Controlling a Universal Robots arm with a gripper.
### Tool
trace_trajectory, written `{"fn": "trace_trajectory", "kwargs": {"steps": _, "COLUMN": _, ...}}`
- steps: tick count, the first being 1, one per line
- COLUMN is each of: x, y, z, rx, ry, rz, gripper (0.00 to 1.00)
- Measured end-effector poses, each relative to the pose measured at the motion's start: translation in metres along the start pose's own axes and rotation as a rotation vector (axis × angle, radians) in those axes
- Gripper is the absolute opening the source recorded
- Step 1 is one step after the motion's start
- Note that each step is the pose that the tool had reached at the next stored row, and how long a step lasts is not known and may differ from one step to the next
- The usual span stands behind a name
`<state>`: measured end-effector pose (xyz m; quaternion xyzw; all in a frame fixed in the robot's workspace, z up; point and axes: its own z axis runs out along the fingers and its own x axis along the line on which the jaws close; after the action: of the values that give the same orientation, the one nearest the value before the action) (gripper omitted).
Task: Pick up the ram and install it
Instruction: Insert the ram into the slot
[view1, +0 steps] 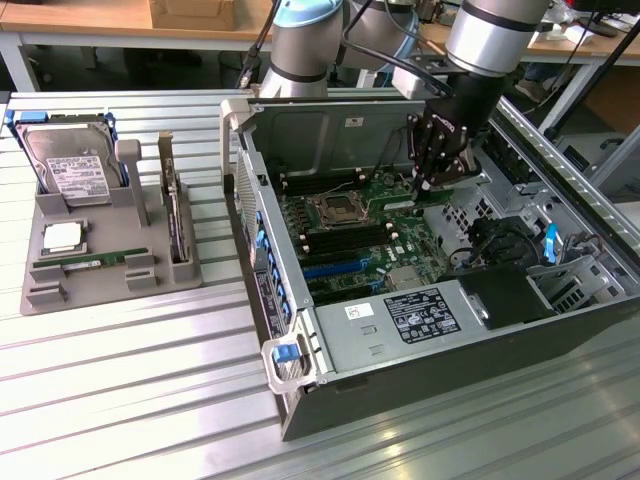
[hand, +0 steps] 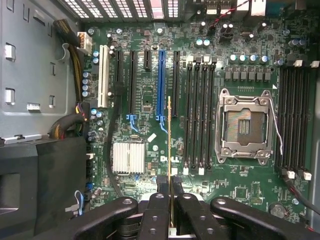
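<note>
**Ram held over the motherboard, not yet seated**

The pincer (view1: 432, 178) hung inside the open computer case (view1: 420, 340), its fingers narrowed onto the ram (hand: 170, 150), which it carried edge-on. In the wrist view the stick showed as a thin gold-green line running straight out from between the two fingertips (hand: 162, 187) and over the motherboard (hand: 150, 100).

The pickup, then, looked done. The install did not: the ram appeared to be above the board, clear of any slot. Its edge ran parallel to the bank of four black memory slots (hand: 200, 110) just beside it, between that bank and the blue expansion slot (hand: 161, 82) on its other side. The empty processor socket (hand: 246, 127) with its silver frame lay beyond the four slots, and a second bank of memory slots (hand: 294, 115) lay further off still. So the stick looked turned the right way but offset to one side of the nearest slot; how high it hung over the board could not be judged.

Well away from the pincer, outside the case on the slatted surface (view1: 120, 370), the grey parts holder (view1: 100, 250) carried the second ram stick (view1: 95, 260) lying flat, the square processor chip (view1: 62, 236) and the hard drive (view1: 70, 165).
</note>
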<state>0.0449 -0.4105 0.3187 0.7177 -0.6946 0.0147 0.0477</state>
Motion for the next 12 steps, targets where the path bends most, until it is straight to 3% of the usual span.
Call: {"fn": "trace_trajectory", "kwargs": {"steps": 12, "x": -0.0004, "y": -0.0002, "z": 0.0047, "rx": 0.0000, "ry": 0.0000, "rz": 0.000, "gripper": 0.13}}
